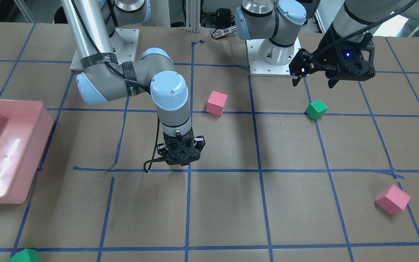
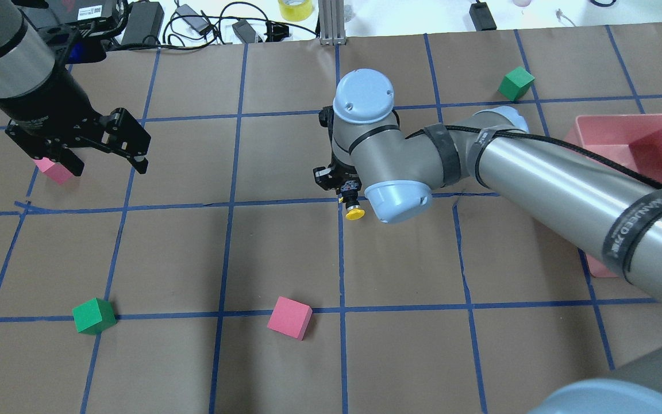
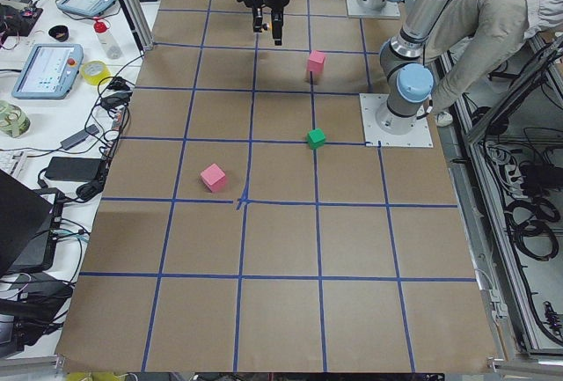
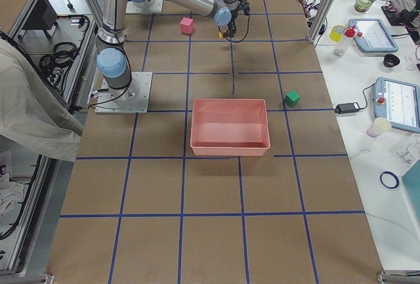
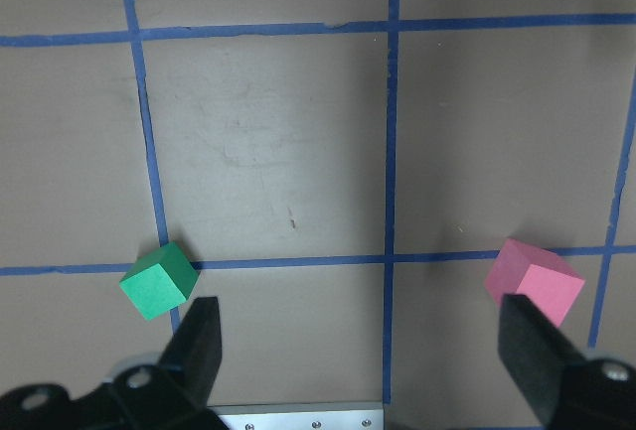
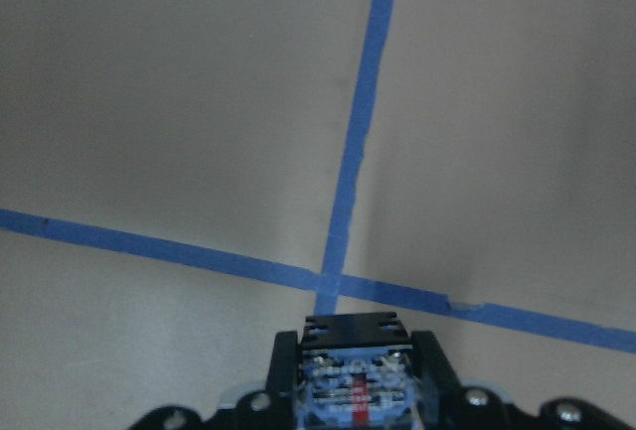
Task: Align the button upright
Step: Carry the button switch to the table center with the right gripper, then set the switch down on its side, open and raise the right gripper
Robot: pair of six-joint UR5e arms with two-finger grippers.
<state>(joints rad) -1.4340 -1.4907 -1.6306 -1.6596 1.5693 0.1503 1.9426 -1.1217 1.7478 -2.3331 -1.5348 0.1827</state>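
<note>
Shows the button (image 2: 353, 208) clamped in the right claw (image 1: 181, 159), low over the table (image 2: 285, 259) at a blue tape crossing (image 6: 328, 286), seemingly sideways, yellow cap toward the robot. Leaves the left claw (image 5: 363, 336) spread wide, holding nothing, well apart. For a clean step: turn base block downward, lower slowly, release only once seated flat.

Brown paper covers the tabletop (image 2: 285, 253), marked into squares by blue tape (image 2: 400, 309). Beyond its far edge a white bench (image 4: 387, 218) holds tablets (image 4: 374, 33) and loose cables (image 2: 193, 26).
</note>
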